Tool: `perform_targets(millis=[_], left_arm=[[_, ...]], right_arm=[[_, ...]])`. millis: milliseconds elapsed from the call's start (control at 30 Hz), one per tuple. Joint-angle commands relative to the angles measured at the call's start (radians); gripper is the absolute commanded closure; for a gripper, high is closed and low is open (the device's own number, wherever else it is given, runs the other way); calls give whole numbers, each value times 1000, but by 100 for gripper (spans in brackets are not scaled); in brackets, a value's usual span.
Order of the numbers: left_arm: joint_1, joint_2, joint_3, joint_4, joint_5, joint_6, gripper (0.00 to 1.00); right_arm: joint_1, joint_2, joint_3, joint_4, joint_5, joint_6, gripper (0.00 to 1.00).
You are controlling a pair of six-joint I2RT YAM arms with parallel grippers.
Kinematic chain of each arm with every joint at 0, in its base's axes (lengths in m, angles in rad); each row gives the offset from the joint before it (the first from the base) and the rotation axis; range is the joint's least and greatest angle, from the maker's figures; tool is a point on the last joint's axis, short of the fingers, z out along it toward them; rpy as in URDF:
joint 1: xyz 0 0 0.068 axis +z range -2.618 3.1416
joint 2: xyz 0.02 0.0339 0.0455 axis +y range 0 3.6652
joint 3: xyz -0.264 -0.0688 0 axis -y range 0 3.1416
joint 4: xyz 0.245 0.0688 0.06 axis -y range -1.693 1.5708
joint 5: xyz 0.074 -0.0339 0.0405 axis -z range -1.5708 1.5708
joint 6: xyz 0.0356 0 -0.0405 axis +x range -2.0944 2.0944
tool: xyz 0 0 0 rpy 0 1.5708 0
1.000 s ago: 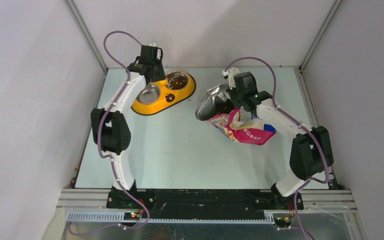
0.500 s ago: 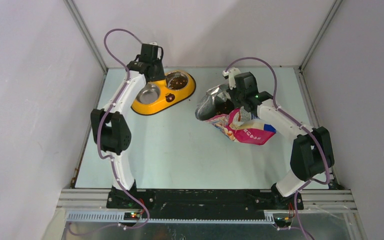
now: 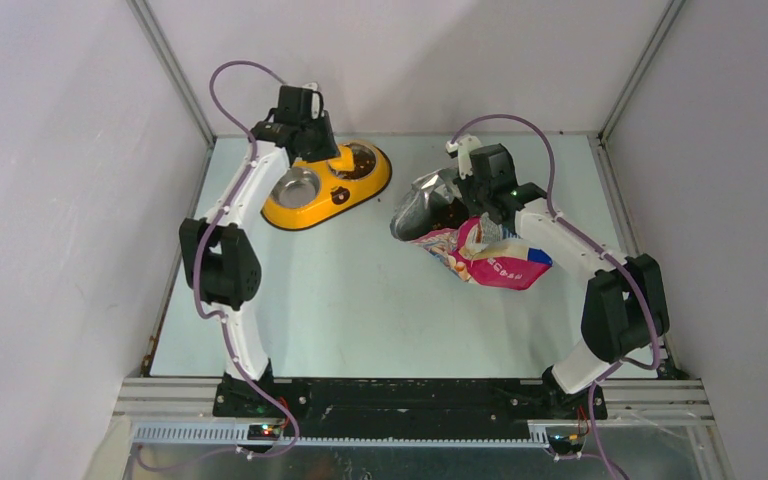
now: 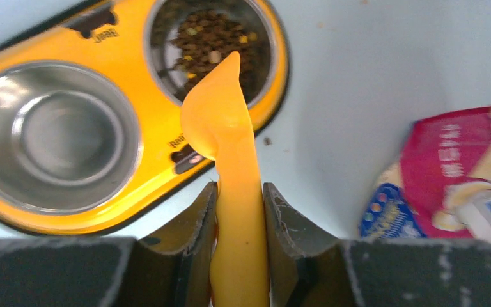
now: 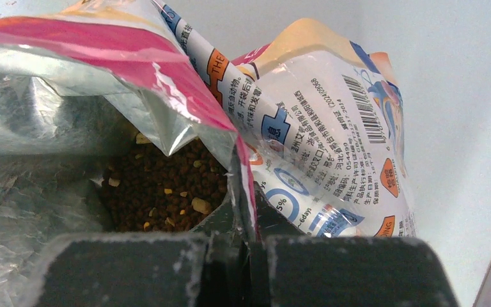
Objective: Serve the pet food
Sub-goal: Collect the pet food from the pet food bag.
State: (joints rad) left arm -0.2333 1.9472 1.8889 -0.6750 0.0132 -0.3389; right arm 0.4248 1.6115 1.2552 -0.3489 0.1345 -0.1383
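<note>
Your left hand (image 4: 240, 192) is partly closed on the handle of the scoop (image 4: 220, 121), with a finger pressed to each side. The scoop is turned edge-on, so you cannot tell if it carries anything. Its tip reaches over the far bowl of the feeder (image 4: 134, 185), where kibble (image 4: 214, 38) lies. The feeder sits at the back left of the surface (image 3: 360, 300).

Your right hand (image 5: 246, 249) is fully closed, pinching the torn top edge of the pouch (image 5: 332, 128) and holding its mouth open. More kibble shows inside, against the silver lining. The pouch rests on the surface to the right of the feeder, well apart from it, with its mouth turned toward the feeder.
</note>
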Motion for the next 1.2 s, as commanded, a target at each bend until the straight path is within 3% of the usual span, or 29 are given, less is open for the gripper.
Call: perform_targets(millis=[0,233,500,1167], left_arm=[[73,-116,-38,105,310,-131,100],[128,-287,-227,292,563,-218,100],[121,-404,-368,405,715,-318,100],[40,-578,-505,300,743,-230,100]], right_arm=[[-22,-47,-15,-40,39,-7,100],[-13,-48,-16,-36,43,-9,100],[-5,-52,-16,-27,67,-17,100],[-8,-54,-16,-22,80,-21,100]])
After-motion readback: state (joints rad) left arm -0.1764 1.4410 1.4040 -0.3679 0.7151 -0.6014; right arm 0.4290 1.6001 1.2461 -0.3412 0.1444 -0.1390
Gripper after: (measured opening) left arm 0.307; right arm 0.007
